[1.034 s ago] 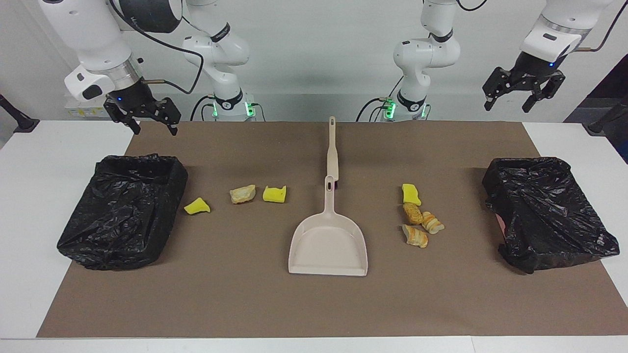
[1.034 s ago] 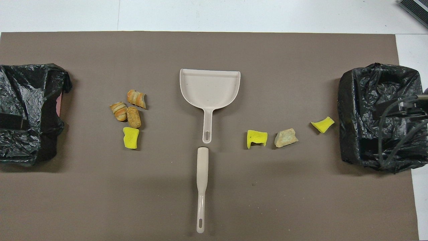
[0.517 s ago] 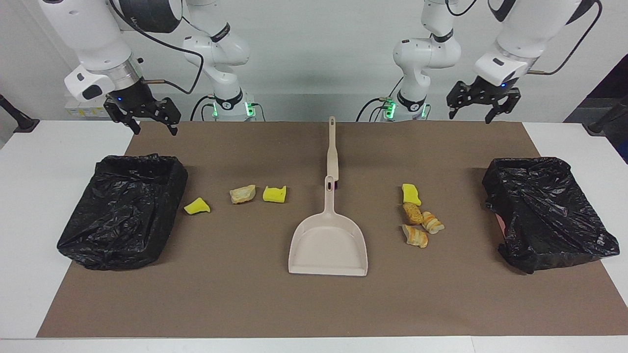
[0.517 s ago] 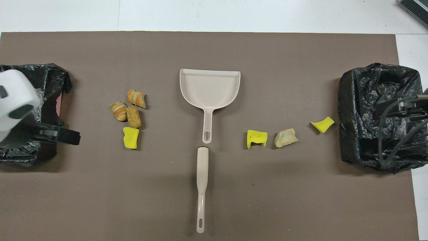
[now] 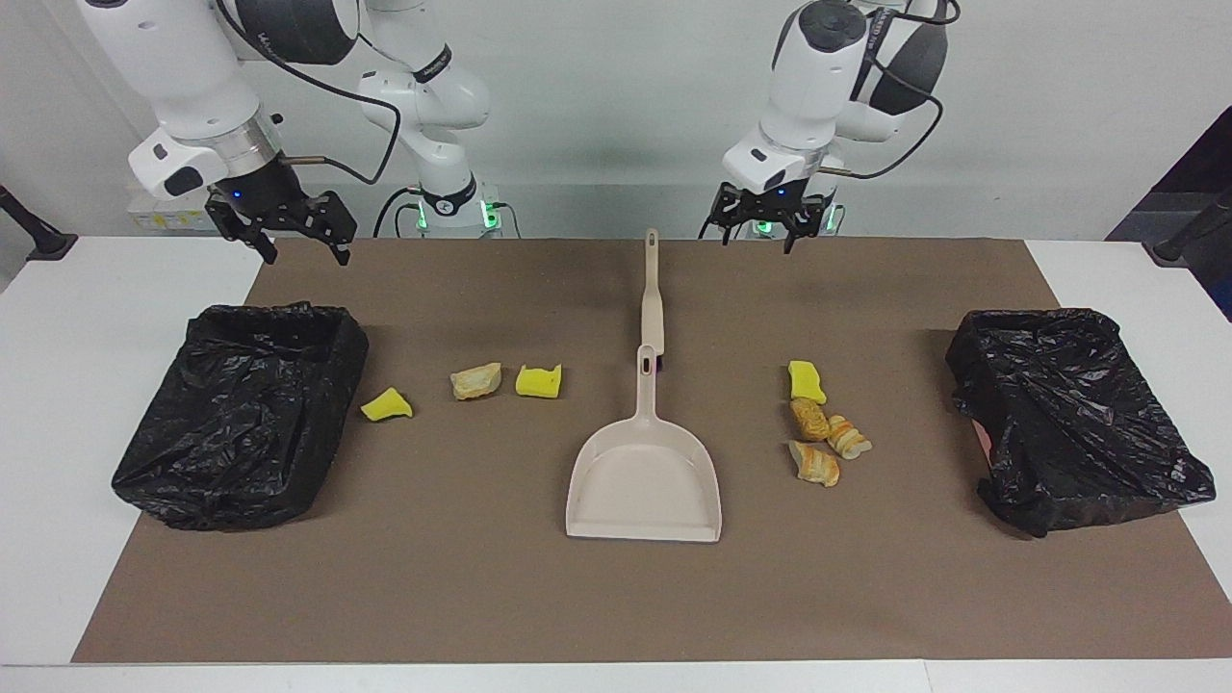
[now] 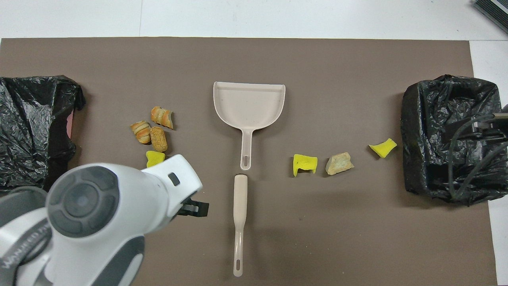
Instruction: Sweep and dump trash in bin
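One arm has moved: the left gripper (image 5: 765, 234), jaws apart, swung from the upper right toward the brush (image 5: 652, 294) at centre. Right gripper (image 5: 289, 236), jaws apart, waits upper left. Trash (image 5: 813, 423) lies unswept mid-counter.

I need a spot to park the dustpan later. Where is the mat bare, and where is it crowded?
Bare: the wide strip of brown mat farther from the robots than the dustpan, running between the two black-lined bins. Crowded: the middle row, where the trash flanks the dustpan and the brush.
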`<state>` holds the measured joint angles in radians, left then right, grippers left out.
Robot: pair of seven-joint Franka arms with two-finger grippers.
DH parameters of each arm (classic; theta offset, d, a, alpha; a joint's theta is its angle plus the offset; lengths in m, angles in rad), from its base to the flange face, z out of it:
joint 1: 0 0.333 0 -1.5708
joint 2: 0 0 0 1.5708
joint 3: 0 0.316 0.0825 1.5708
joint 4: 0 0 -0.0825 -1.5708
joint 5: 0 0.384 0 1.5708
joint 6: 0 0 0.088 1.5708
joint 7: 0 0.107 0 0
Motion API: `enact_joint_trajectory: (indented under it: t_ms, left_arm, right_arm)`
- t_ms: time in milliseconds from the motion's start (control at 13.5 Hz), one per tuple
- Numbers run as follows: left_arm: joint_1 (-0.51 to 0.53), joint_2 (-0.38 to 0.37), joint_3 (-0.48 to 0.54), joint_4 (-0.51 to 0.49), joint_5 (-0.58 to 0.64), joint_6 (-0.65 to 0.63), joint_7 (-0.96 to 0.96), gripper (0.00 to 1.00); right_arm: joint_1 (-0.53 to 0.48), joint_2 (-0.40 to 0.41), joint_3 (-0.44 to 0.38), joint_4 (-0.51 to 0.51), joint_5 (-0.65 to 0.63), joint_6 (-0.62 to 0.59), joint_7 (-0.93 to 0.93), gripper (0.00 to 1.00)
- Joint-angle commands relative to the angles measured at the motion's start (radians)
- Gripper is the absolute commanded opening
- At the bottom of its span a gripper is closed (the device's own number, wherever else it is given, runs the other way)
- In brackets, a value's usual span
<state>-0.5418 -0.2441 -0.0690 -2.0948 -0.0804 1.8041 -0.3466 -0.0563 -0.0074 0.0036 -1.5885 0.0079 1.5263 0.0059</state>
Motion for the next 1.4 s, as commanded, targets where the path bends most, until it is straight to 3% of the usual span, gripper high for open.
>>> enact_joint_trajectory:
  t_ms: [0, 148, 295, 591, 1034, 1256, 1330]
  left_arm:
    - [-0.114, -0.066, 0.023, -0.145, -0.038, 0.099, -0.067, 1.00]
    - [-0.196, -0.052, 0.023, -0.229, -0.036, 0.252, -0.165, 1.00]
    - [-0.278, 0.053, 0.023, -0.249, -0.036, 0.338, -0.239, 1.00]
    - [-0.352, 0.117, 0.023, -0.286, -0.036, 0.429, -0.343, 1.00]
    - [-0.391, 0.131, 0.023, -0.360, -0.036, 0.561, -0.400, 1.00]
    - [-0.391, 0.131, 0.023, -0.358, -0.036, 0.554, -0.416, 0.70]
    - [-0.391, 0.131, 0.023, -0.360, -0.036, 0.555, -0.416, 0.70]
  right_arm:
    - [-0.007, 0.000, 0.004, 0.010, -0.009, -0.034, 0.005, 1.00]
    - [0.000, 0.006, 0.004, 0.010, -0.019, -0.009, 0.005, 1.00]
    - [0.000, 0.032, 0.007, 0.018, -0.020, -0.009, 0.000, 1.00]
    - [0.079, 0.147, 0.021, 0.081, -0.017, 0.035, 0.011, 1.00]
    - [0.179, 0.222, 0.026, 0.081, 0.012, 0.158, 0.100, 1.00]
    - [0.213, 0.242, 0.026, 0.079, 0.017, 0.205, 0.153, 1.00]
    - [0.222, 0.247, 0.026, 0.078, 0.017, 0.215, 0.164, 1.00]
